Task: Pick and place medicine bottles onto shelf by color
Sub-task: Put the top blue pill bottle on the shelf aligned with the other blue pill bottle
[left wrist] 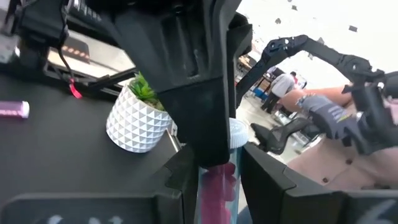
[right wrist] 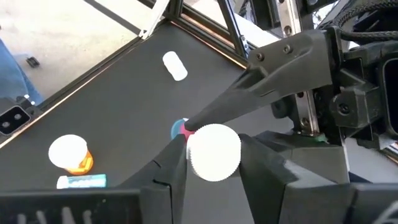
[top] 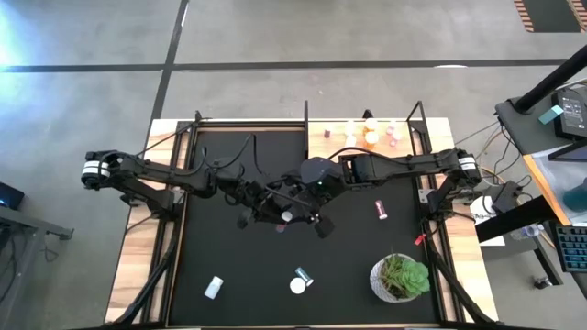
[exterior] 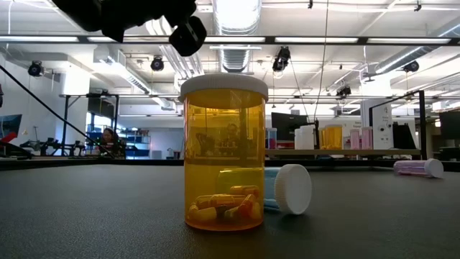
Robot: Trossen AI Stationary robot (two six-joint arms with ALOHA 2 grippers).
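Nearest the front edge of the counter, an orange bottle [exterior: 223, 155] stood upright on the black mat [top: 220, 247]. A pale blue bottle [exterior: 287, 189] lay on its side just behind it, white cap turned toward the low camera. A white bottle [top: 214, 287] lay off to the left along that same front strip. The potted plant [top: 401, 277] sat toward the front right corner.

Farther in, over the middle of the mat, I had both arms meeting. The left gripper [left wrist: 217, 186] was closed on a pink bottle [left wrist: 217, 183] lifted off the mat, its body pinched between the fingers. The right gripper [right wrist: 214, 165] faced it from the other side, with its fingers drawn in against that bottle's white cap [right wrist: 214, 151]. Both grippers had hold of the one bottle.

To the right of them a second pink bottle [top: 382, 210] lay on its side on the mat, well apart from the grippers.

At the far edge was the shelf [top: 321, 136]. A small cluster of shelved bottles [top: 371, 137], orange and pink among them, stood toward its right half.
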